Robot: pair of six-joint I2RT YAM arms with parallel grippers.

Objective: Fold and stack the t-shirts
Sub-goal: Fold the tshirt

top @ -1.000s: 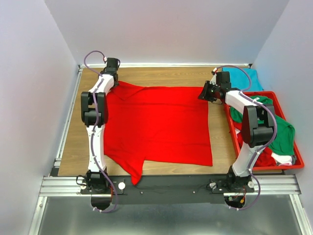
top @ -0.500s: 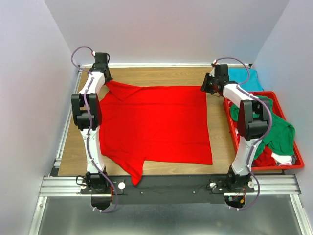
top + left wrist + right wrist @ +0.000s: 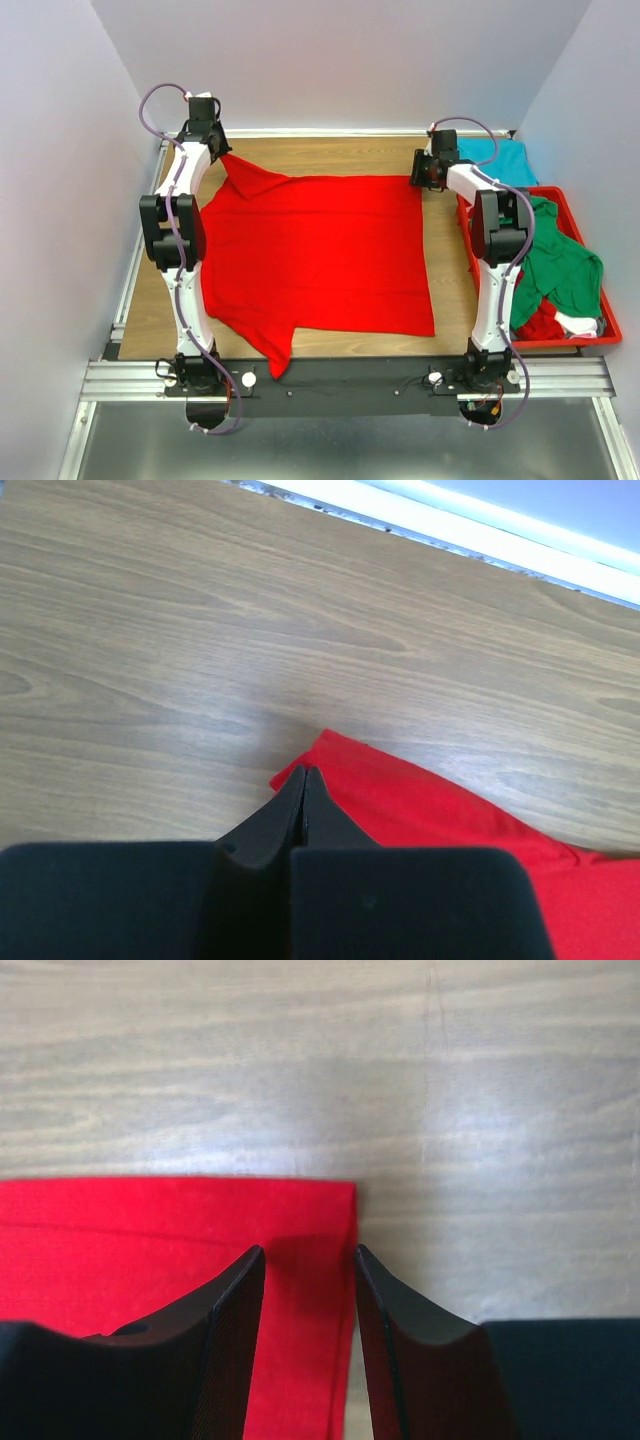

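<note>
- Red t-shirt (image 3: 320,255) spread face-flat over the middle of the wooden table (image 3: 330,155), filling most of it from left to right.
- Plain bright red all over, soft and matte, with only faint ripples across the body.
- Straight hem edge on the right side, running from the far right corner down toward the near edge.
- Sleeves on the left: the near one angled down to the table's front edge, its tip reaching the black rail; the far one drawn out into a narrow point toward the back left corner.
- Left gripper (image 3: 304,772) clenched, jaws pressed together on the tip of that far sleeve, red cloth showing on both sides of the fingertips.
- Right gripper (image 3: 308,1252) released, jaws apart and set astride the far right hem corner, red cloth between them, bare wood just beyond.
- Teal t-shirt (image 3: 495,160) lying at the back right corner of the table, behind the right arm.
- Green t-shirt (image 3: 560,265) heaped in the red tray (image 3: 610,335) at the right edge, draped over its rim, with some red and white cloth under it.
</note>
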